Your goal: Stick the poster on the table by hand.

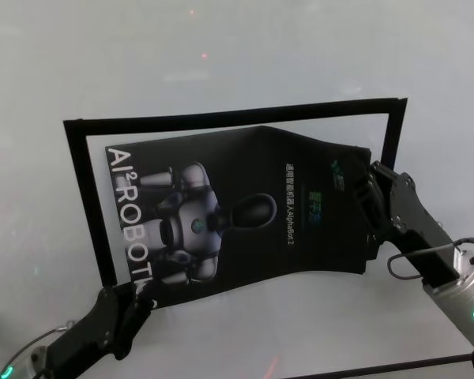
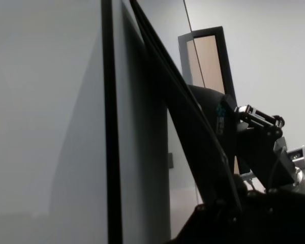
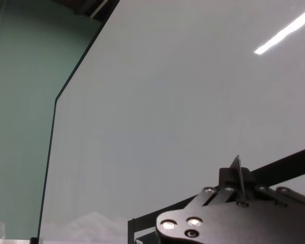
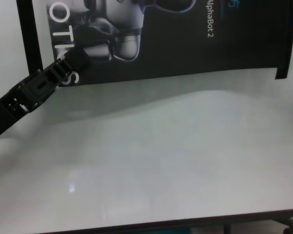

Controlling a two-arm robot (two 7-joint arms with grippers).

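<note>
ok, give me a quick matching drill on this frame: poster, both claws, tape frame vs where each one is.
Column one:
1. large glossy black poster with the grey-white robot picture
2. black ribbed left claw
3. black blocky right claw
4. narrow black strip frame

Column two:
A. at the poster's near left corner, by the big white letters
B. outlining a rectangle on the white glossy table
C. at the poster's right edge
D. bowed up between the two claws, not flat

Pairs: 1-D, 2-A, 3-C, 4-B
</note>
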